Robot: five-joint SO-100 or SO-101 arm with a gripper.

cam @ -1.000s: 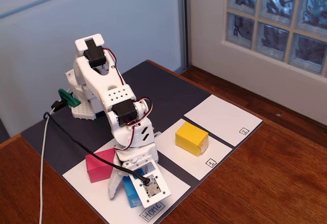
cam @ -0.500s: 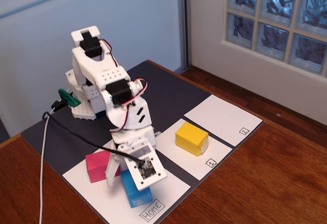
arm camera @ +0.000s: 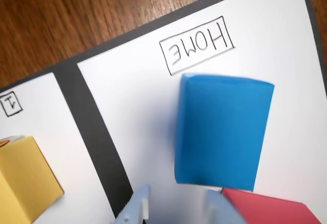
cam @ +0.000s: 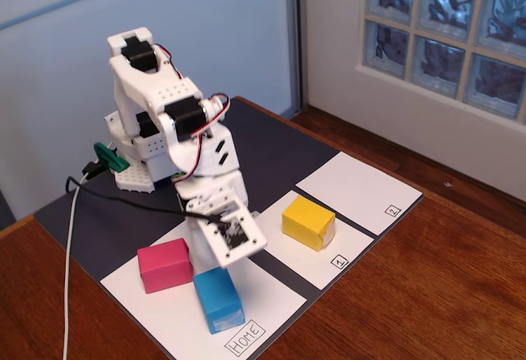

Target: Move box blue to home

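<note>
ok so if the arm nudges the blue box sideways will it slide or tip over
Probably slide. The blue box lies flat on its broad face on the home sheet, low and squat, so tipping looks unlikely. Its paper-like wrap on smooth paper suggests little friction, and it may be light. A push toward the pink block beside it would likely shove that too.

Fixed view: the box blue [cam: 219,298] lies on home [cam: 271,298], close to the HOME label [cam: 245,339], with a second block [cam: 165,265] just beside it to the upper left on the same sheet. To the right, across a gap of mat [cam: 271,142], sheet 1 [cam: 316,261] carries a third block [cam: 308,222], and sheet 2 [cam: 357,189] lies beyond that. The gripper [arm camera: 176,208] hangs above home, apart from the box blue; everything sits on the bench [cam: 427,294].
</note>
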